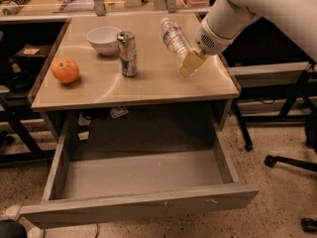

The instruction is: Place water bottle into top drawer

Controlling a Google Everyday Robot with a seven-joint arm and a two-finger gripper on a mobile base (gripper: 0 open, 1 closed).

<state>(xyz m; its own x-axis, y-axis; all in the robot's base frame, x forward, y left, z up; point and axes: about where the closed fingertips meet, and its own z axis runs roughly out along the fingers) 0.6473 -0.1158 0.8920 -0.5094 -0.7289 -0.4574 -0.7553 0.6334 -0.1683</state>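
jaws are clamping the water bottle (174,37), holding it tilted over the right side of the bench (148,86). looks like the carrying step; next it's needing to come forward and down over the open top drawer (143,175).

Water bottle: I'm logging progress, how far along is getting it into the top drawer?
Done: the top drawer is pulled open and the gripper is shut on the water bottle. In hand: bottle held tilted above the right side of the table. Left: carry it over the drawer, lower, release.
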